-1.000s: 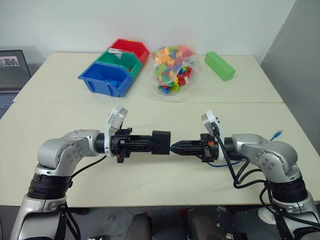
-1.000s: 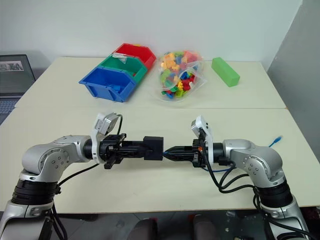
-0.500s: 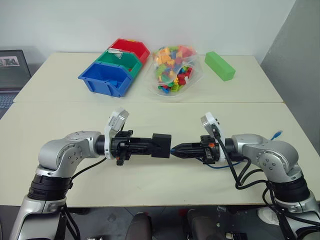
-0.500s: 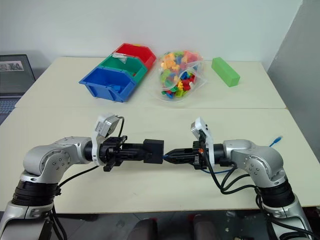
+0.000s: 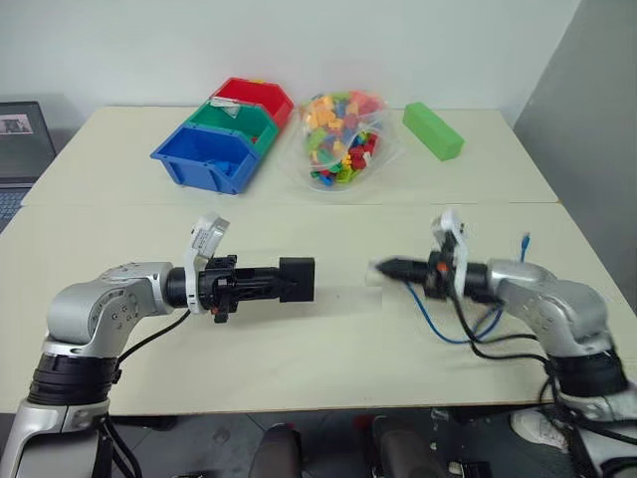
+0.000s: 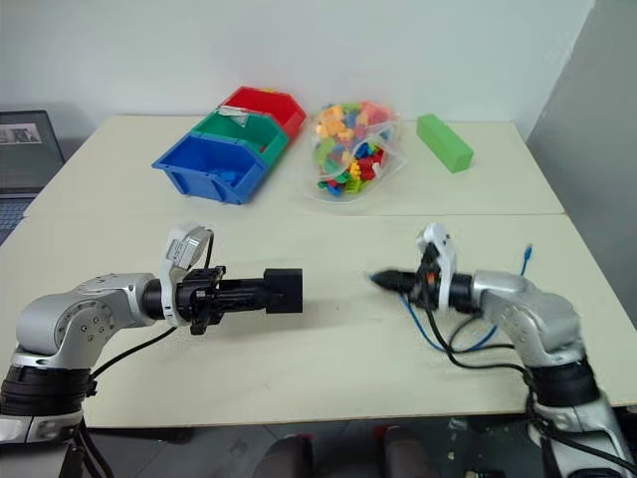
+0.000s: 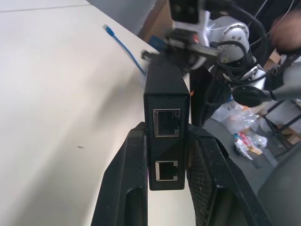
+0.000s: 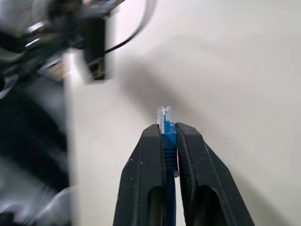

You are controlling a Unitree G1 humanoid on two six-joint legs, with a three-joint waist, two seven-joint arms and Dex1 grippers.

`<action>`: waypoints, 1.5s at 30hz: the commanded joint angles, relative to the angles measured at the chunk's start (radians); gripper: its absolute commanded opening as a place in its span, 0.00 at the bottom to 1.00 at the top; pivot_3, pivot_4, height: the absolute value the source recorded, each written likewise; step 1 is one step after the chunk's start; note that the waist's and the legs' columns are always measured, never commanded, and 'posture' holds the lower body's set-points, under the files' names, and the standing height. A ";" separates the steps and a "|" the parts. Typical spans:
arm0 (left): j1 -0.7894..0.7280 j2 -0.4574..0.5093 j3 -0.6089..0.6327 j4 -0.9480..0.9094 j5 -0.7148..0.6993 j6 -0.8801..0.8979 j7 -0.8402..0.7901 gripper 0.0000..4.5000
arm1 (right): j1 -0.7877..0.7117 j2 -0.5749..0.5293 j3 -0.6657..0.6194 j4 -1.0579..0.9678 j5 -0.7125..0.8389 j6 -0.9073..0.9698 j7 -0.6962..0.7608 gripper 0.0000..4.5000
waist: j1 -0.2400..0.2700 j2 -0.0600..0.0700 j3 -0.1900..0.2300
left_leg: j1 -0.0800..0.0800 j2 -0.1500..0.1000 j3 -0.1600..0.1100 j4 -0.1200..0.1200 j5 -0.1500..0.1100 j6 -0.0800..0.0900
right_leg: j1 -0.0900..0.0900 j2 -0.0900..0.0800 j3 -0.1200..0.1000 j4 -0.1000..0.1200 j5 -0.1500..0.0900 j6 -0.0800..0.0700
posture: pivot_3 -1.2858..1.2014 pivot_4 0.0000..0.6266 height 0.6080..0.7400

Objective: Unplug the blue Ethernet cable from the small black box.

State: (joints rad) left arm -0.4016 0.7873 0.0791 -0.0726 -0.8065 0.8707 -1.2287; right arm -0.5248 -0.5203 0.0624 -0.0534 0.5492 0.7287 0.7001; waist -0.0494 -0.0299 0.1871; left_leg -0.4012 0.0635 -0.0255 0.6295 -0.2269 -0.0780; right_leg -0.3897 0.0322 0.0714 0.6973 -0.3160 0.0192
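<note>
Pulled apart now: cable (image 8: 167, 132) plug free, pinched in right gripper (image 6: 383, 280) at three o'clock of box (image 5: 296, 279), clamped by left gripper (image 7: 168, 162). Unplugging judged done; next, setting both down.

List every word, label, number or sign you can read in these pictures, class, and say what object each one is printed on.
None can be read.
The small black box, held in the left gripper, shows two ports but no lettering.
The blue Ethernet cable, pinched in the right gripper, carries no print.
The laptop screen shows a picture strip, too small to read.
A white tag in the green bin is too small to read.
</note>
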 commanded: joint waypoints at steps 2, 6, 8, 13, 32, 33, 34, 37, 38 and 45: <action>0.024 -0.011 0.030 -0.041 0.026 -0.051 0.049 0.17 | -0.102 0.031 0.019 0.302 -0.312 -0.364 -0.220 0.02 | -0.001 0.000 0.000 | 0.000 0.000 0.000 0.000 0.000 0.000 | 0.000 0.000 0.000 0.000 0.000 0.000 | 0.52 0.24 1.00; 0.041 -0.032 0.032 -0.059 0.063 -0.098 0.106 0.17 | -0.147 0.062 0.008 0.439 -0.383 -0.463 -0.257 0.21 | 0.000 0.000 0.000 | -0.001 0.000 0.001 -0.001 0.000 0.000 | -0.001 0.000 0.001 0.000 0.000 -0.001 | 0.52 0.24 1.00; 0.046 -0.048 0.042 -0.058 0.081 -0.126 0.139 0.17 | -0.150 0.067 -0.001 0.430 -0.388 -0.470 -0.240 0.34 | -0.001 0.000 0.000 | -0.001 0.000 0.001 -0.001 0.000 0.000 | -0.001 0.000 0.001 -0.001 0.003 -0.006 | 0.52 0.24 1.00; 0.037 -0.129 0.073 -0.019 0.179 -0.246 0.306 0.17 | -0.121 0.036 0.002 0.295 -0.375 -0.443 -0.154 0.60 | 0.001 0.001 0.001 | -0.001 0.000 0.001 -0.001 0.000 -0.001 | -0.001 -0.001 0.001 0.000 0.003 -0.006 | 0.52 0.24 1.00; -0.040 -0.330 0.143 0.494 0.586 -0.915 0.783 0.25 | -0.103 0.024 0.127 -0.251 -0.118 -0.079 0.105 0.83 | 0.018 0.001 0.001 | -0.001 0.000 0.000 0.000 0.000 0.000 | 0.000 -0.001 -0.001 0.000 0.003 -0.005 | 0.52 0.24 1.00; -0.039 -0.334 0.145 0.502 0.582 -0.915 0.781 0.30 | -0.104 0.024 0.129 -0.251 -0.119 -0.078 0.106 0.83 | 0.018 0.001 0.001 | -0.001 0.000 0.000 0.000 0.000 0.000 | 0.000 -0.001 -0.001 0.000 0.003 -0.005 | 0.52 0.24 1.00; -0.036 -0.335 0.144 0.507 0.582 -0.920 0.777 0.34 | -0.104 0.023 0.131 -0.250 -0.121 -0.078 0.108 0.83 | 0.018 0.001 0.001 | -0.001 0.000 0.000 0.000 0.000 0.000 | 0.000 -0.001 -0.001 0.000 0.003 -0.005 | 0.52 0.24 1.00; -0.029 -0.339 0.151 0.510 0.572 -0.919 0.773 0.47 | -0.100 0.022 0.131 -0.247 -0.126 -0.079 0.111 0.83 | 0.018 0.001 0.001 | -0.001 0.000 0.000 0.000 0.000 -0.001 | 0.000 -0.001 -0.001 0.000 0.003 -0.005 | 0.52 0.24 1.00; -0.025 -0.339 0.153 0.509 0.571 -0.921 0.772 0.52 | -0.097 0.020 0.130 -0.247 -0.127 -0.079 0.112 0.83 | 0.018 0.001 0.001 | -0.001 0.000 0.000 0.000 0.000 -0.001 | 0.000 -0.001 -0.001 0.000 0.003 -0.005 | 0.52 0.24 1.00; -0.001 -0.339 0.168 0.480 0.557 -0.905 0.782 0.85 | -0.099 0.017 0.129 -0.244 -0.133 -0.080 0.119 0.83 | 0.017 0.001 0.001 | -0.001 0.000 0.000 0.000 0.000 -0.001 | 0.000 -0.001 -0.001 0.000 0.003 -0.005 | 0.52 0.24 1.00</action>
State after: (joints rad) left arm -0.4071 0.4450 0.2286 0.4475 -0.2391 -0.0269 -0.4490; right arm -0.6124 -0.4986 0.2031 -0.2694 0.4145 0.6595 0.8079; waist -0.0320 -0.0287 0.1878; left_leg -0.4021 0.0633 -0.0257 0.6293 -0.2270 -0.0785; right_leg -0.3896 0.0309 0.0699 0.6976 -0.3127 0.0140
